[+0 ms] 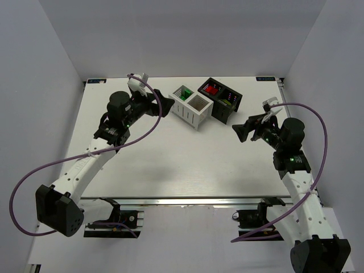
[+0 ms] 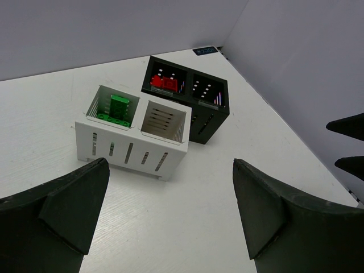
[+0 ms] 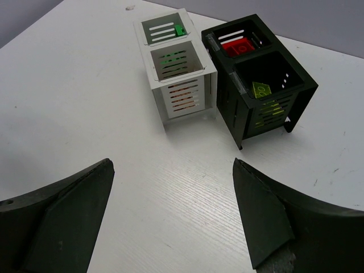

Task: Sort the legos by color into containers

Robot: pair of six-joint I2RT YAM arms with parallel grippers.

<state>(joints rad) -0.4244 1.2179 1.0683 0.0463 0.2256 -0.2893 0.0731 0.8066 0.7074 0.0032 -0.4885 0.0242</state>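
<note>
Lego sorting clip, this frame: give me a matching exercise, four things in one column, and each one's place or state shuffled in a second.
Things:
1. green legos
2. red legos
3. yellow-green lego
4. left gripper and right gripper

Places or states:
A. open, holding nothing
B. in the white bin
C. in the black bin, left cell in the top view
D. in the black bin, right cell in the top view

Pairs: 1-B, 2-C, 3-D, 4-A
</note>
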